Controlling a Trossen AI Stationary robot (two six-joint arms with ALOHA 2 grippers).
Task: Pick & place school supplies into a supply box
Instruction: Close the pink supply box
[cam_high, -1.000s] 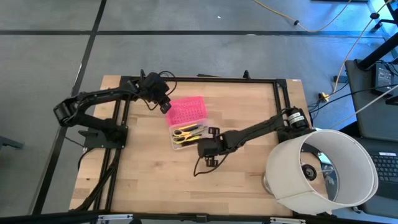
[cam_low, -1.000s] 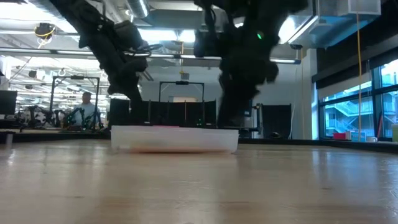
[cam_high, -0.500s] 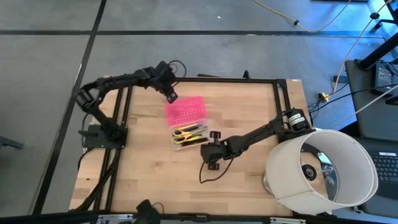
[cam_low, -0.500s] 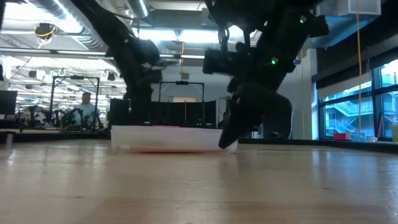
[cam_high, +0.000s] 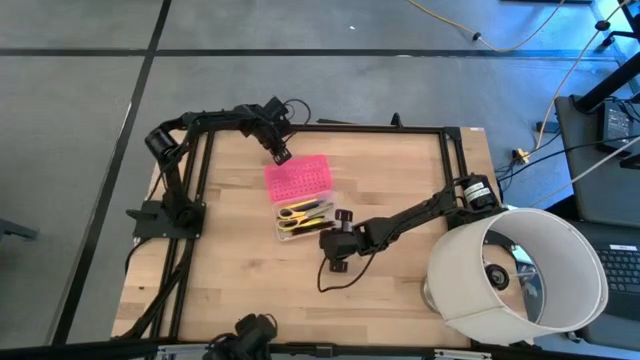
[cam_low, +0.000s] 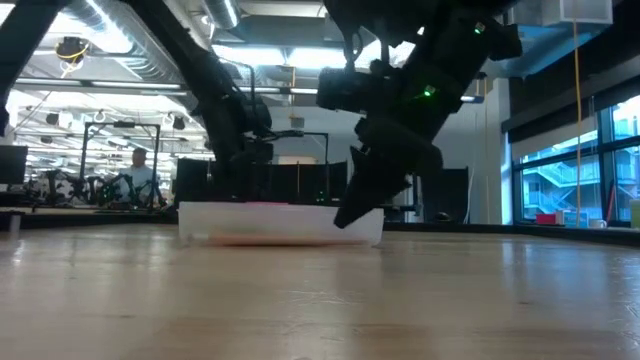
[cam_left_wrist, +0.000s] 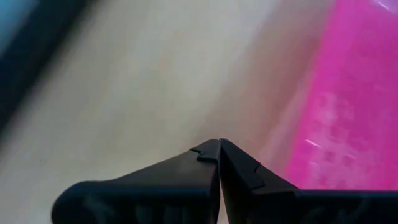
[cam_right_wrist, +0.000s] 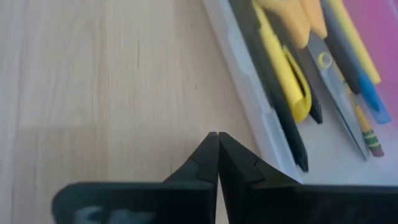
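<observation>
Where legible, supply box (cam_high: 300, 200) bears nothing.

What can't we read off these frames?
- Low view: the supply box contents only show as a blur through its translucent wall.
- Low view: the right gripper overlaps the box end; contact unclear.
- Left wrist view: the pink lid is blurred and cut by the frame edge.
- High view: individual pens are too small to count.

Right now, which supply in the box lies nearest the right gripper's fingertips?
The black pen, lying along the supply box wall closest to the shut right gripper; the yellow-handled scissors and pencils lie beyond it.
</observation>
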